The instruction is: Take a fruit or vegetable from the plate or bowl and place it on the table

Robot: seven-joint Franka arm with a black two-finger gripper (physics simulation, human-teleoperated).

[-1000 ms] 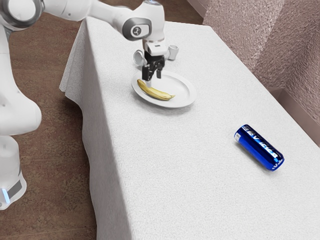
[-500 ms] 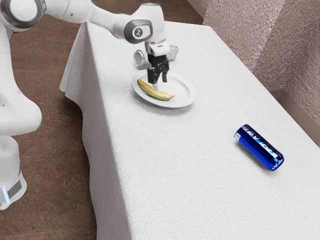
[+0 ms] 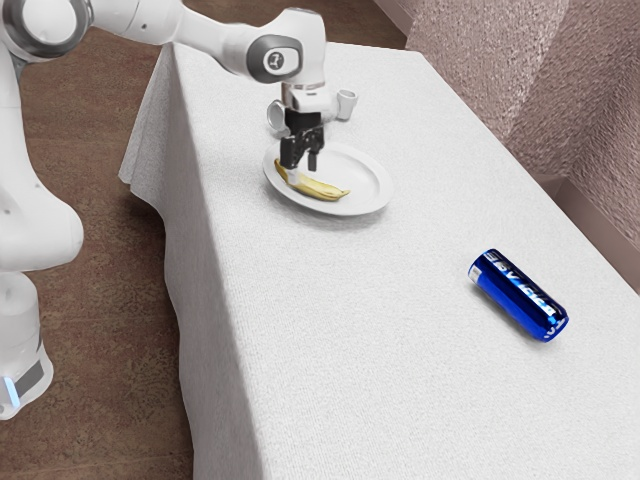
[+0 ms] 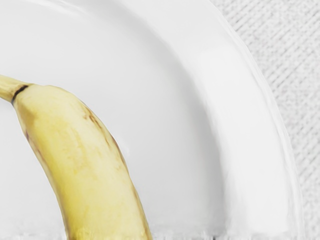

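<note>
Yellow and gently curved, the banana (image 3: 322, 189) lies on the white plate (image 3: 373, 192), where it lay half a second ago. Since then the claw (image 3: 302, 174) has come down and shifted toward the exterior view's left, so one finger now overlaps part of the banana in that view. The claw's two fingers stand spread, with a gap between them. The wrist view shows smooth peel, pale yellow along one side and deeper yellow along the other, with small brown marks near one edge and a dark band where the stem narrows. Blue and shiny, the can (image 3: 518, 296) lies on its side on the table (image 3: 350, 320), just as before.
</note>
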